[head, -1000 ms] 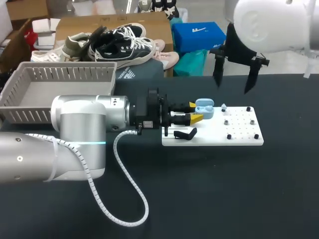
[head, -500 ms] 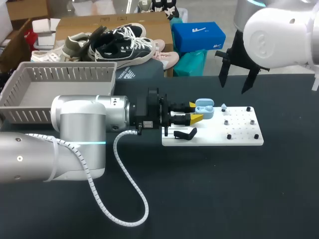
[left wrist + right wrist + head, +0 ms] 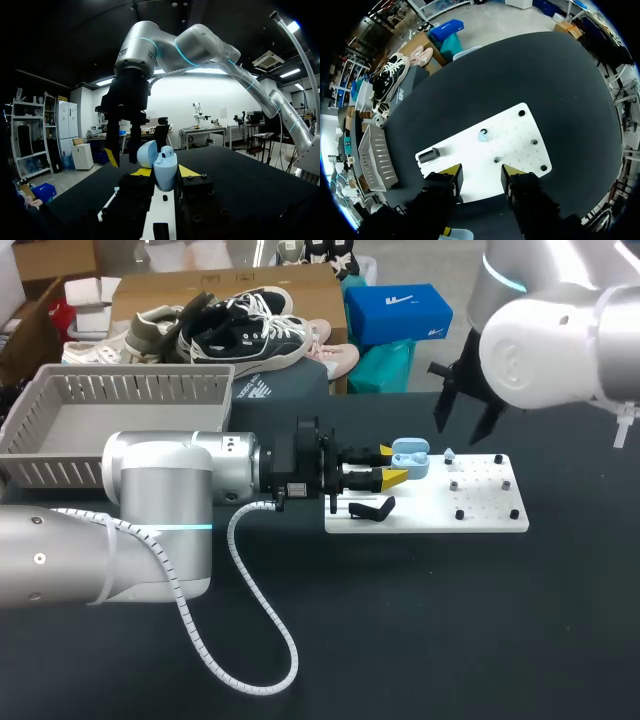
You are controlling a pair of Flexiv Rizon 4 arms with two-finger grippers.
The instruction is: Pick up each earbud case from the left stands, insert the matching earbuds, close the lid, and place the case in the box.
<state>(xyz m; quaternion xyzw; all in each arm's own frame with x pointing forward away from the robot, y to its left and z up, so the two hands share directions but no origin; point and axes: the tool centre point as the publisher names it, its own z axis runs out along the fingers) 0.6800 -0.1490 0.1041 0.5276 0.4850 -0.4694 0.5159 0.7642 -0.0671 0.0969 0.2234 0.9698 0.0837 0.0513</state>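
- The pale blue case (image 3: pixel 410 458) is upright with its lid (image 3: pixel 147 153) swung open, held over the far edge of the white board (image 3: pixel 480 512).
- The left gripper (image 3: pixel 392 466) is closed on the case, a yellow tip pressing each side. It holds the case steady rather than carrying it off.
- A small earbud (image 3: pixel 449 454) sits on the board just beside the case, on the side away from the left arm. It is not yet in the case.
- The right gripper (image 3: pixel 465 420) hangs above the far edge of the board, fingers about half open and empty. In its own wrist view the earbud lies just ahead of the gap between its tips.
- The step in hand looks like fetching the earbud to load the case.
- Next, the right gripper likely needs to drop straight down, pinch the earbud lightly and line it up with the case's socket.
- The black stand (image 3: pixel 372 508) lies near the case, and the grey basket (image 3: pixel 130 383) waits well to the left.
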